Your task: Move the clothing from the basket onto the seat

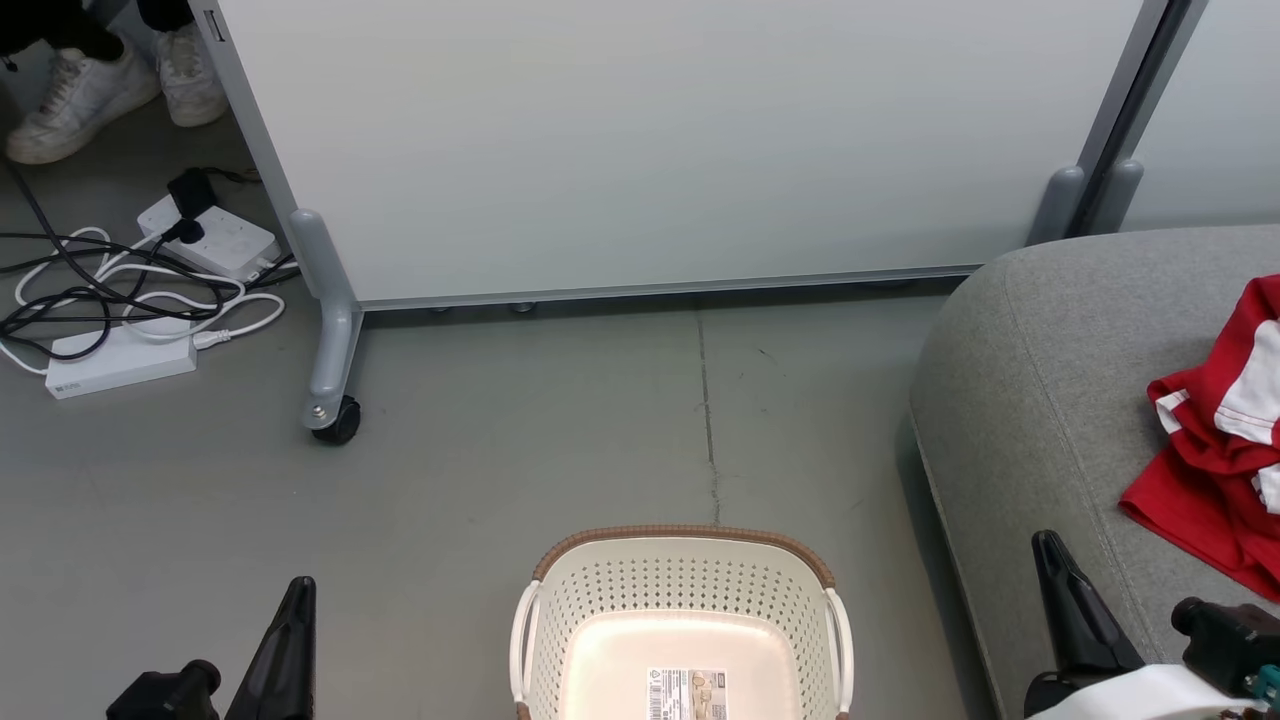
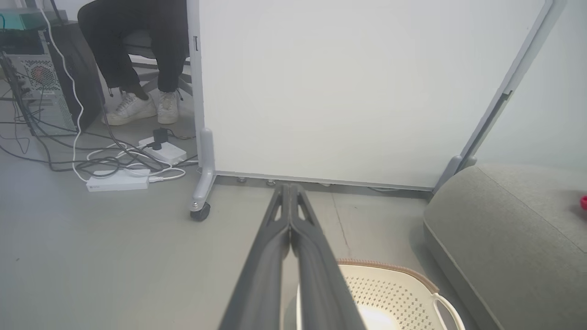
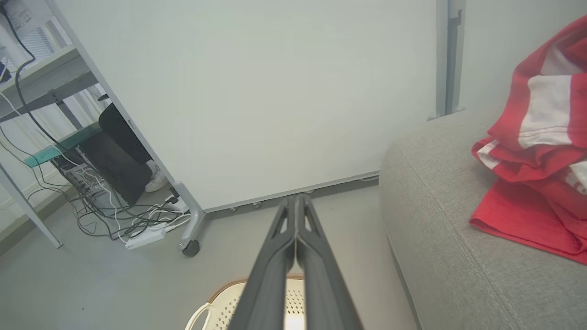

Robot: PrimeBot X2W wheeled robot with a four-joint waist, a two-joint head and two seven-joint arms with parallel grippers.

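Note:
The cream basket (image 1: 682, 600) with a brown rim stands on the floor at the bottom centre, holding nothing but a barcode label on its bottom; it also shows in the left wrist view (image 2: 390, 293) and the right wrist view (image 3: 224, 302). Red and white clothing (image 1: 1220, 440) lies crumpled on the grey seat (image 1: 1030, 400) at the right, seen again close up (image 3: 536, 151). My left gripper (image 1: 298, 590) hangs shut at the lower left of the basket, fingers pressed together (image 2: 290, 192). My right gripper (image 1: 1045, 545) is shut over the seat's front edge (image 3: 296, 201), holding nothing.
A white wheeled partition (image 1: 650, 140) stands behind the basket, its caster (image 1: 340, 420) at the left. Power strips and tangled cables (image 1: 130, 290) lie on the floor at the far left. A seated person's white shoes (image 1: 80, 90) rest beyond them.

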